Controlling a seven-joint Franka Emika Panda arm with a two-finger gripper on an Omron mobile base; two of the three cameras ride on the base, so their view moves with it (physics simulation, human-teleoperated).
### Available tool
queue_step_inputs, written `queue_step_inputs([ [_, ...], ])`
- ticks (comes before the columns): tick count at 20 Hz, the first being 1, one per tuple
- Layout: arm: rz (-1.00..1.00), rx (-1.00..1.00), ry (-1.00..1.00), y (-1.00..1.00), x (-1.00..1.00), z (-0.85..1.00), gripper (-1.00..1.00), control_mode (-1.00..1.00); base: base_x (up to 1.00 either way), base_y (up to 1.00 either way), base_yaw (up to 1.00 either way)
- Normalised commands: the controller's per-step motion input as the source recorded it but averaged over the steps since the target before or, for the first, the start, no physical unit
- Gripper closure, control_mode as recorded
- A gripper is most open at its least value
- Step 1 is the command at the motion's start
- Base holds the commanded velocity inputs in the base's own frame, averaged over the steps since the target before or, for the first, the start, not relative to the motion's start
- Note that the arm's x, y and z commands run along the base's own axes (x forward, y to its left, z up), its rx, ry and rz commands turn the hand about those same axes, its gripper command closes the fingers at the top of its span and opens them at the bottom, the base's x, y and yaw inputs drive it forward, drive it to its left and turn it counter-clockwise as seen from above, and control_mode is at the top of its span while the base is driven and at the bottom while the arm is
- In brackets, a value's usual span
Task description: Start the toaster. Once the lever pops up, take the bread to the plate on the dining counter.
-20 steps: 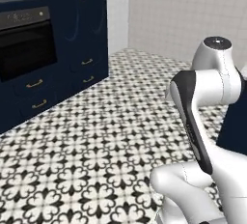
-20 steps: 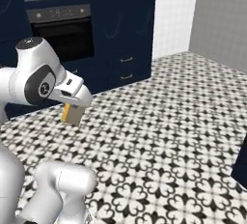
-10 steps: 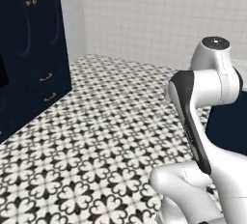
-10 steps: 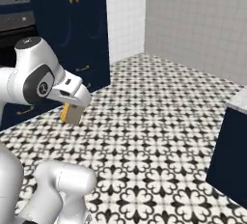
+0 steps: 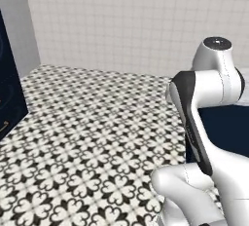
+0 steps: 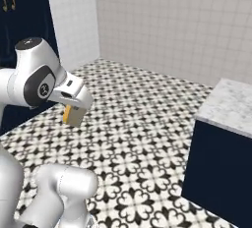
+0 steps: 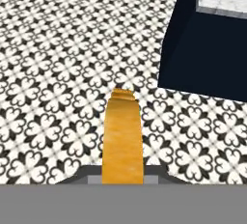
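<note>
The jaws were clamped on the bread (image 7: 122,138), carried edge-on above the patterned floor (image 6: 147,138) — so the toasting looked finished. The dining counter (image 6: 229,105) stood well apart to the right; reaching its surface and the plate remained.

The white arm is folded close above its base, elbow raised and forearm angled down. Its tool (image 6: 74,115) hangs low beside the shoulder, jaws clamped edge-on around the bread (image 7: 122,138), carried in the air.
</note>
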Motion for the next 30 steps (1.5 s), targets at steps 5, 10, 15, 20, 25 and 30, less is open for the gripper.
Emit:
queue_step_inputs([
  [5, 0.00, 0.00, 0.00, 0.00, 0.00, 0.00, 1.00, 1.00, 0.86, 0.00, -0.37],
  [10, 0.00, 0.00, 0.00, 0.00, 0.00, 0.00, 1.00, 1.00, 0.64, 0.33, -0.32],
  [15, 0.00, 0.00, 0.00, 0.00, 0.00, 0.00, 1.00, 1.00, 0.56, 0.89, -0.28],
  [20, 0.00, 0.00, 0.00, 0.00, 0.00, 0.00, 1.00, 1.00, 0.43, 0.91, -0.26],
  [25, 0.00, 0.00, 0.00, 0.00, 0.00, 0.00, 1.00, 1.00, 0.69, 0.69, -0.26],
  [30, 0.00, 0.00, 0.00, 0.00, 0.00, 0.00, 1.00, 1.00, 0.84, 0.67, -0.28],
])
